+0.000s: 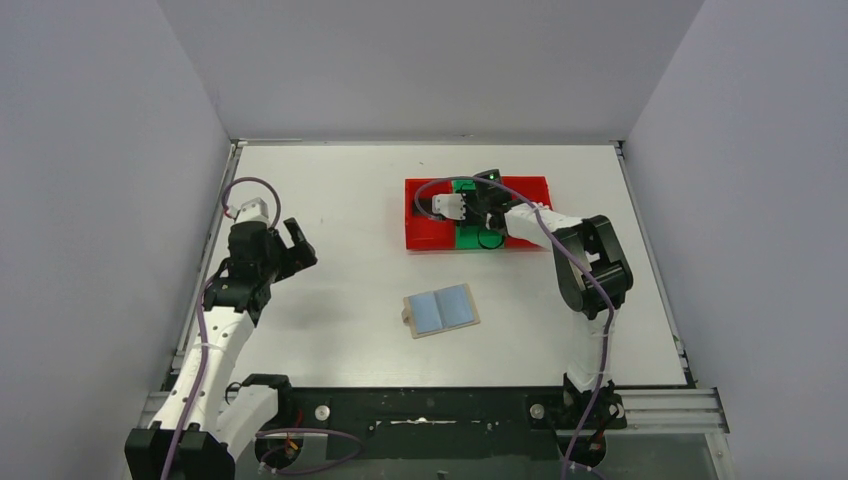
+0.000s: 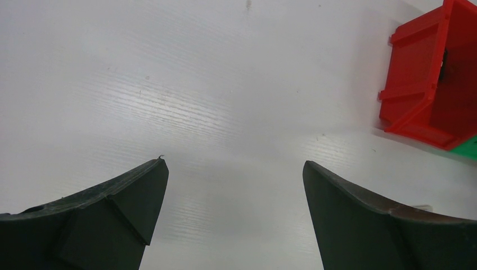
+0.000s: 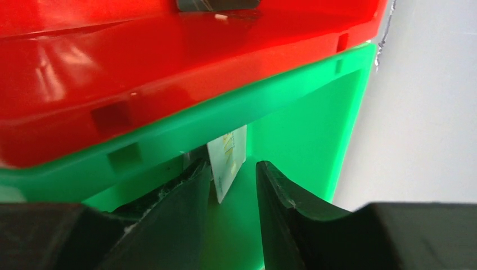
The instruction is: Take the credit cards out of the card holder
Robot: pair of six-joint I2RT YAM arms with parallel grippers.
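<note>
Right gripper (image 3: 233,166) reaches down into the green plastic bin (image 3: 304,129), which sits against the red plastic bin (image 3: 169,67) at the far right of the white table (image 1: 330,190). Its jaws stand narrowly parted with a pale silver-grey credit card (image 3: 228,160) upright between them. The card touches one finger and a gap shows at the other; whether the right gripper clamps it or it stands loose cannot be told. At the left, the left gripper (image 2: 233,163) hovers wide and empty over bare table, well apart from everything. The tan-brown folding card holder (image 1: 441,310) lies opened flat near the table's middle, pale blue lining up, nearer than the bins and apart from both arms. No card shows on or projecting from it in the top view, though its pockets are too small to inspect. A dark flat item (image 3: 216,4) lies in the red bin; possibly another card, not confirmed. Assessment: removal appears largely complete, with this card at the deposit stage. Outstanding are its release and a check that the holder is empty.
</note>
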